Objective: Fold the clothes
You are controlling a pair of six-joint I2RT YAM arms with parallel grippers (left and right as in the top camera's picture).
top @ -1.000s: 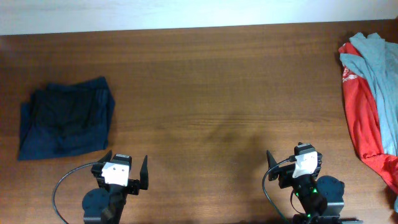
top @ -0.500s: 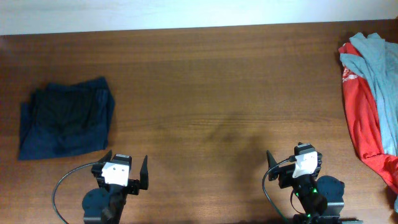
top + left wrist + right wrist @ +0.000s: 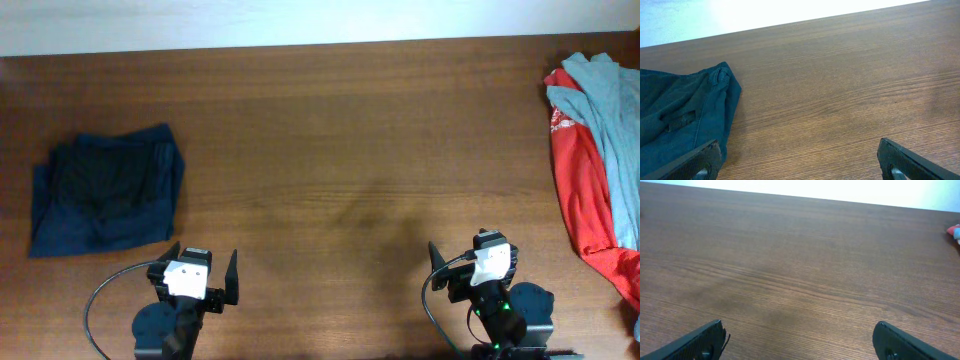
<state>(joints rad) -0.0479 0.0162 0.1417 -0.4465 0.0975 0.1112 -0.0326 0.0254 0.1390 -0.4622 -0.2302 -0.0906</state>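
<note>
The surface is brown wood, finely grained in streaks, with a soft satin sheen under the light. The dark navy garment is matt, creased cloth with stitched seams. The red garment and the pale grey-blue one look like thin, soft, dull fabric.

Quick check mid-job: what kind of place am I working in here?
Probably a robot test bench for laundry folding: a wooden table, a navy garment at one end, a red garment and a grey-blue garment heaped at the other.

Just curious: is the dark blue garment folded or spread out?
Folded, roughly: the navy garment lies as a compact, layered rectangle.
</note>
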